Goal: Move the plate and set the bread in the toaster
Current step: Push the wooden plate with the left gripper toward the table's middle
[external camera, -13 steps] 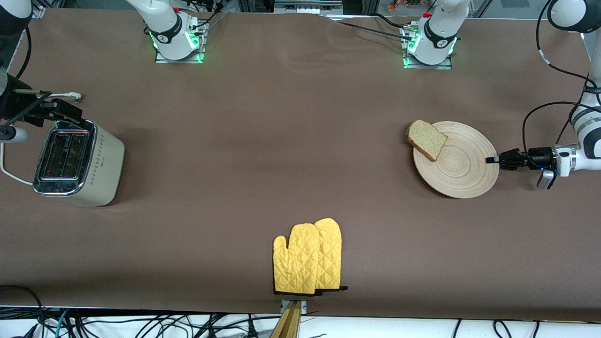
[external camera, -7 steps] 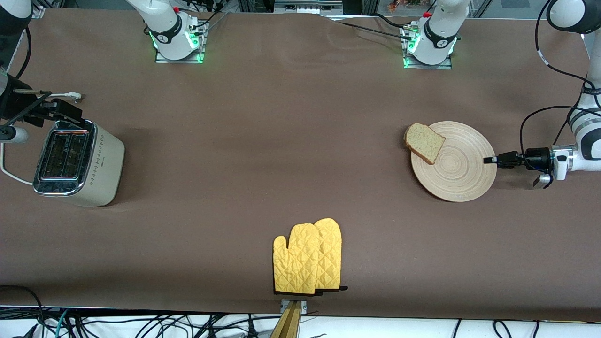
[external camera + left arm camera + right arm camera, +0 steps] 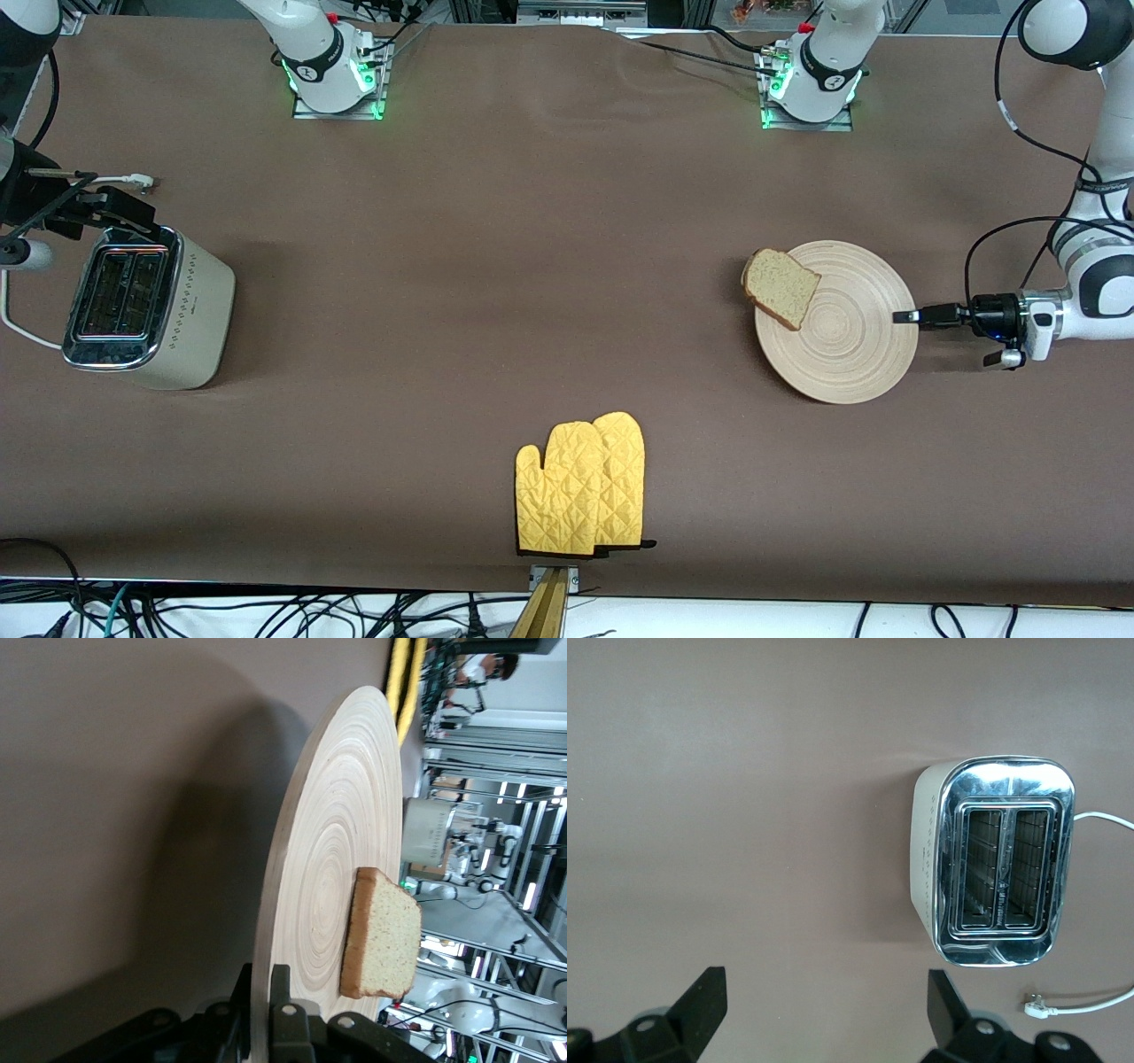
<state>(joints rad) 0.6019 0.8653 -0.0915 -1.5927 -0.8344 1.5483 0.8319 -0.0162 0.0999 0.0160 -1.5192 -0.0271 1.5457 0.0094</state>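
Observation:
The pale wooden plate [image 3: 842,332] is toward the left arm's end of the table. The slice of brown bread [image 3: 781,288] lies on it and overhangs the rim on the side toward the right arm's end. My left gripper [image 3: 905,316] is shut on the plate's rim, one finger above it and one below [image 3: 261,1001]. The left wrist view shows the plate [image 3: 328,842] and the bread [image 3: 385,935]. The cream toaster [image 3: 146,306] with a chrome top stands at the right arm's end. My right gripper [image 3: 120,208] hangs open and empty over the table beside the toaster [image 3: 1001,859], its fingers wide apart [image 3: 824,1005].
A pair of yellow oven mitts [image 3: 580,486] lies near the table's front edge in the middle. The toaster's white cord and plug [image 3: 133,182] lie beside it, and show in the right wrist view [image 3: 1032,1010]. Both arm bases stand along the edge farthest from the camera.
My left gripper has carried the plate, with the bread on it, toward the right arm's end and a little nearer the camera. The right arm has not moved.

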